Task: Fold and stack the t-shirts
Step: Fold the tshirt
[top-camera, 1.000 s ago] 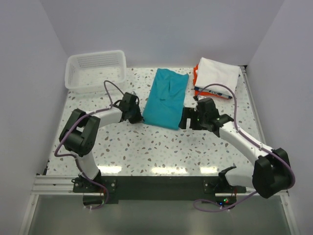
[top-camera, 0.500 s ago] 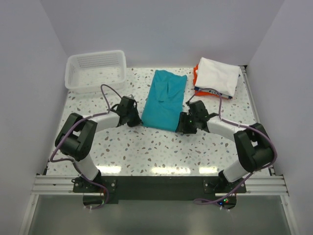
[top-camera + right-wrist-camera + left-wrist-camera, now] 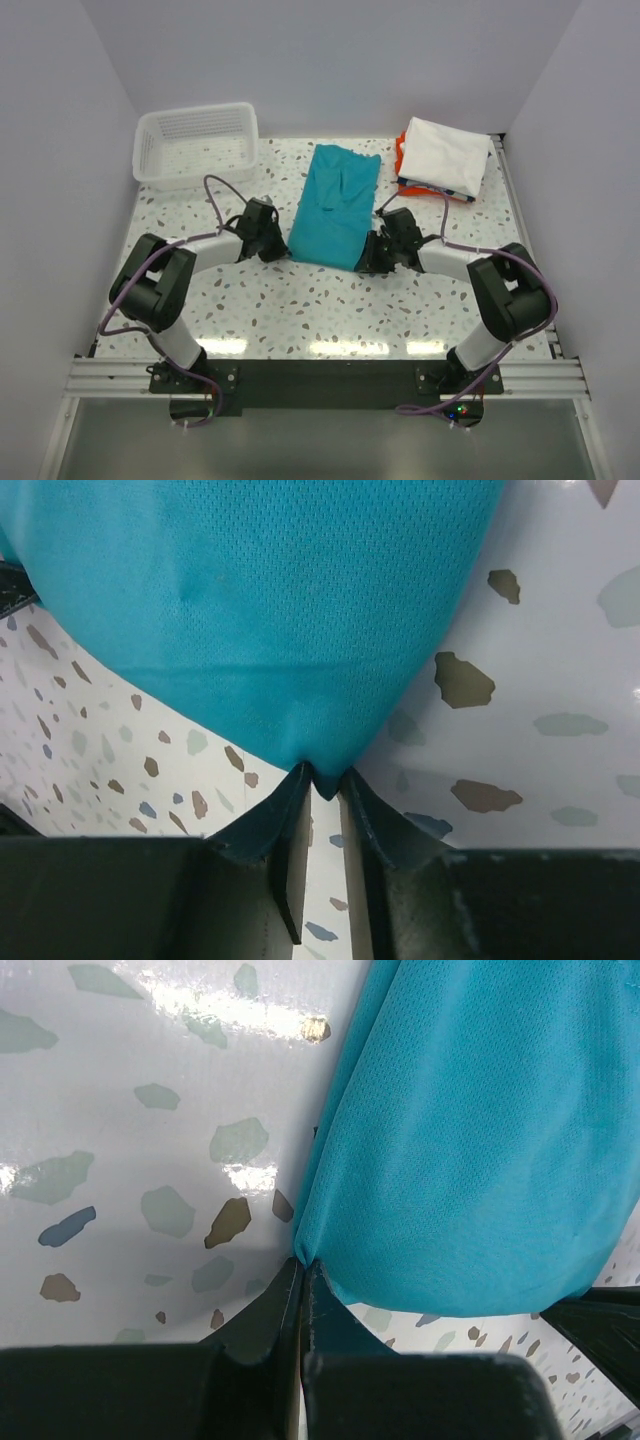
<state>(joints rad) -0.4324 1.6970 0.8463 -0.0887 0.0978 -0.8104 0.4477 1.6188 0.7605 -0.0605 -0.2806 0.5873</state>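
Pale lavender walls [image 3: 330,60] are enclosing a white speckled worktop [image 3: 300,300]. At the far left corner a white slatted basket [image 3: 196,172] is sitting against the wall. Nearer the middle, the left gripper [image 3: 302,1265] is lying low on the worktop, its fingers pressed together and pinching the near left corner of the teal t-shirt [image 3: 335,205]. That shirt is lying folded into a long strip at the centre of the worktop, running from the grippers toward the back wall. At its near right corner the right gripper [image 3: 322,780] is nipping the tip of the cloth between its fingertips, with only a narrow gap showing further back between the fingers. At the far right corner a white t-shirt [image 3: 445,155] is resting folded on top of an orange t-shirt [image 3: 401,150] and a dark-edged t-shirt [image 3: 430,187], well apart from the teal one.
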